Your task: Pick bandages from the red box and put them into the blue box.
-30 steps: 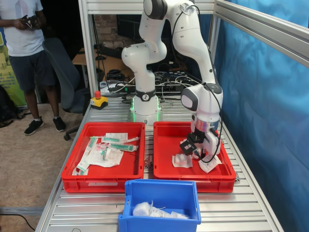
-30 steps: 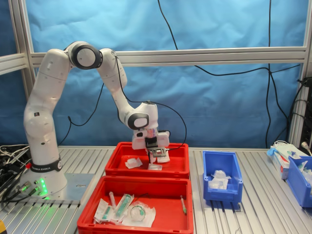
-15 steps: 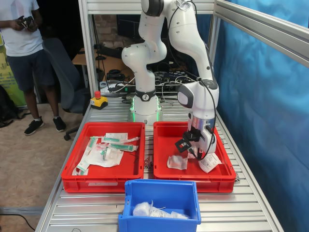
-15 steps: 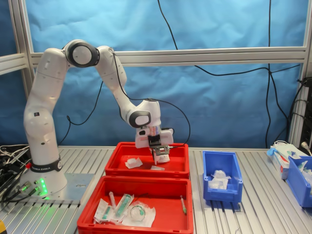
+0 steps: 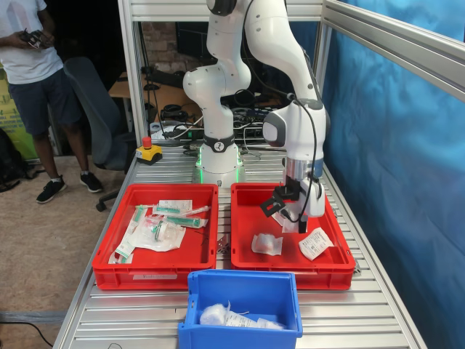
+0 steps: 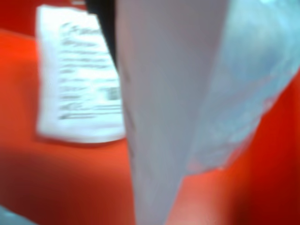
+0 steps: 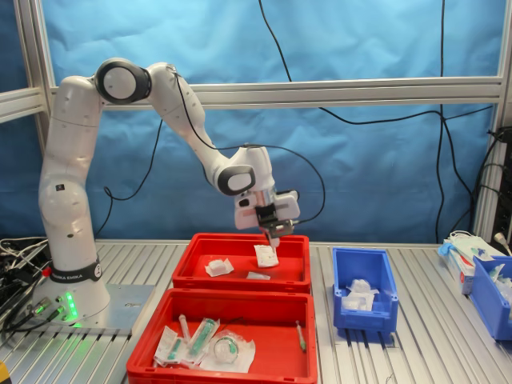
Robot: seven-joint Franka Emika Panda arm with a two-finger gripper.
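Note:
My gripper [image 5: 292, 215] is shut on a white bandage [image 5: 288, 224] and holds it above the floor of the red box [image 5: 290, 277], the tray with the plain front wall. In the second exterior view the bandage [image 7: 266, 255] hangs under the gripper [image 7: 272, 233] over the far red box [image 7: 242, 282]. Three more bandages [image 5: 267, 244] [image 5: 315, 243] lie in the red box. The blue box [image 5: 243, 282] stands in front of the red trays and holds some bandages [image 5: 231, 317]. In the wrist view the held bandage [image 6: 173, 93] fills the middle, and a printed packet [image 6: 79, 75] lies behind it.
A twin red tray [image 5: 154, 277] with a pale label holds flat green-printed pouches [image 5: 163, 218]. In the second exterior view a further blue bin [image 7: 490, 296] stands at the far right. An emergency stop button [image 5: 147, 143] sits by the arm's base. A person [image 5: 33, 80] stands off the table.
My gripper has risen from the floor of the red box with one bandage in it and moved toward the second exterior view's right. The other three bandages stay in the box.

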